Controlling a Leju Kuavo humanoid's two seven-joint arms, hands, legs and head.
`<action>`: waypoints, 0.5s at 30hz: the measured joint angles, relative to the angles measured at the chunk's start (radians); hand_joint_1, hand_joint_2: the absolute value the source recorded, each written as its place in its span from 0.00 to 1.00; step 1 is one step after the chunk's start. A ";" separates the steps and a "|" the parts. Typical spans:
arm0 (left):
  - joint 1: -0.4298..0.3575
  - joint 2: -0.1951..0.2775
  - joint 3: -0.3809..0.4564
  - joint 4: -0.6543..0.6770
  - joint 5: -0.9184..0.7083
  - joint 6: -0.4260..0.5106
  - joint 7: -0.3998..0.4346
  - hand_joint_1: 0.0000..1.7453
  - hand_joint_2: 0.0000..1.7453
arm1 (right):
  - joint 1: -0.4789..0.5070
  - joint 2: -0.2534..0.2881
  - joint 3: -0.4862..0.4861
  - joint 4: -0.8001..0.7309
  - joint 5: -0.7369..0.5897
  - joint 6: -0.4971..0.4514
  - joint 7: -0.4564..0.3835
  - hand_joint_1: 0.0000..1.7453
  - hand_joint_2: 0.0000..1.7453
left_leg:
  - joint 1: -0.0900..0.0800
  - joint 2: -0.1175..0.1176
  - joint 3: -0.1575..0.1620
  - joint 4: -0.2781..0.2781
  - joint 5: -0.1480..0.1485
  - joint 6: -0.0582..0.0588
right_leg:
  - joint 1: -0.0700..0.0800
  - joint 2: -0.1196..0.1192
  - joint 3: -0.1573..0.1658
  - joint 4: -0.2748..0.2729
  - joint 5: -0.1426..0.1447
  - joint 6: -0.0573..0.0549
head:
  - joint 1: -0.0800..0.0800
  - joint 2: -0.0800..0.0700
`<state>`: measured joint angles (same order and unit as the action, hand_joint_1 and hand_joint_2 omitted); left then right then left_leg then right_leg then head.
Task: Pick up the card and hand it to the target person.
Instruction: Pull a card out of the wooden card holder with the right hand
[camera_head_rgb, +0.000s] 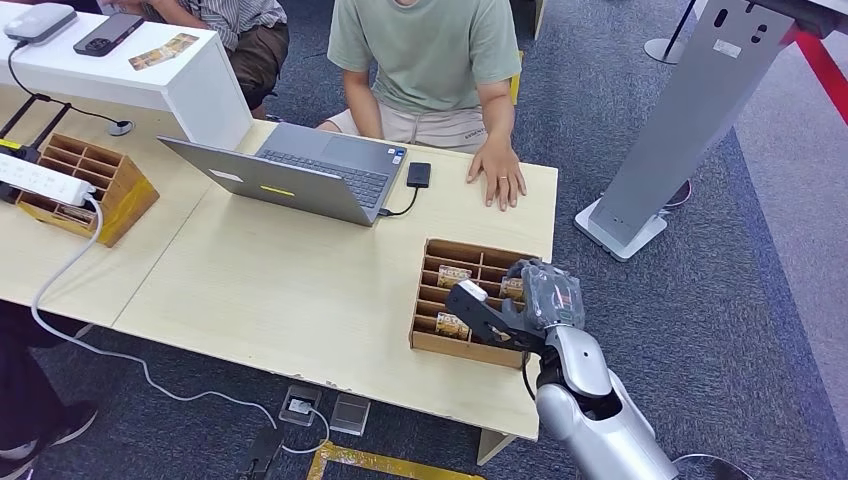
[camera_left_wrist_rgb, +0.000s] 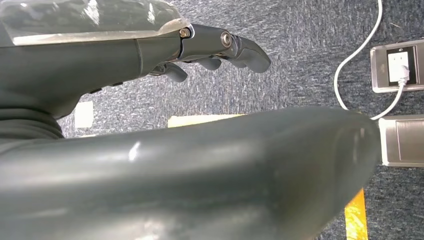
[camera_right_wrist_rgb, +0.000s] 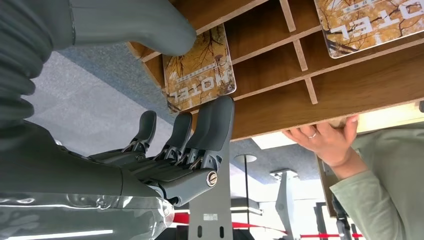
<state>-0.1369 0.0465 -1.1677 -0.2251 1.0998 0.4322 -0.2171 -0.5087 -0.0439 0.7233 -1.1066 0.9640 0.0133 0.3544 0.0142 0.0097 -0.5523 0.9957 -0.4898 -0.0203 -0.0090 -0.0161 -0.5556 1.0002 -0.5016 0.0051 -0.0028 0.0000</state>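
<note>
A wooden box (camera_head_rgb: 432, 340) with many compartments stands at the table's near right corner and holds three brown hotel cards. My right hand (camera_head_rgb: 512, 308) reaches over its right side. In the right wrist view one card (camera_right_wrist_rgb: 199, 70) leans in a middle compartment of the box's right column. The thumb (camera_right_wrist_rgb: 135, 25) is at one of its edges and the fingers (camera_right_wrist_rgb: 210, 125) at the opposite edge. A second card (camera_right_wrist_rgb: 370, 20) lies further along. The person in a green shirt (camera_head_rgb: 430, 50) sits across the table, one hand (camera_head_rgb: 498, 175) flat on it. My left hand (camera_left_wrist_rgb: 215, 50) hangs over the floor, holding nothing.
An open laptop (camera_head_rgb: 300, 175) and a black device (camera_head_rgb: 419, 174) lie in front of the person. A second wooden box (camera_head_rgb: 95, 185) and a power strip (camera_head_rgb: 40, 180) sit at the far left. A grey stand (camera_head_rgb: 680, 130) rises right of the table. Floor sockets (camera_left_wrist_rgb: 395, 65) lie below.
</note>
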 joint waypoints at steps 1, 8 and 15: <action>0.000 0.000 0.000 0.000 0.000 0.000 0.000 0.00 0.00 | 0.000 0.001 0.000 0.001 0.000 0.001 0.000 0.49 1.00 | 0.000 0.000 0.000 0.000 0.000 0.000 | 0.000 0.000 0.000 0.000 0.000 0.000 | 0.000 0.000; 0.000 0.000 0.000 0.000 0.000 -0.001 0.000 0.00 0.00 | -0.001 0.006 0.000 0.008 0.006 0.006 0.000 0.52 1.00 | 0.000 0.000 0.000 0.000 0.000 0.000 | 0.000 0.000 0.000 0.000 0.000 0.000 | 0.000 0.000; 0.000 0.000 0.000 0.000 0.000 -0.001 0.000 0.00 0.00 | -0.001 0.006 0.000 0.008 0.012 0.016 0.000 0.55 1.00 | 0.000 0.000 0.000 0.000 0.000 0.000 | 0.000 0.000 0.000 0.000 0.000 0.000 | 0.000 0.000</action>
<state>-0.1369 0.0464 -1.1677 -0.2251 1.0998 0.4312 -0.2171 -0.5099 -0.0374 0.7231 -1.0988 0.9758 0.0296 0.3540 0.0142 0.0098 -0.5518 0.9957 -0.4898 -0.0203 -0.0090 -0.0160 -0.5554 1.0002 -0.5016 0.0051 -0.0027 0.0000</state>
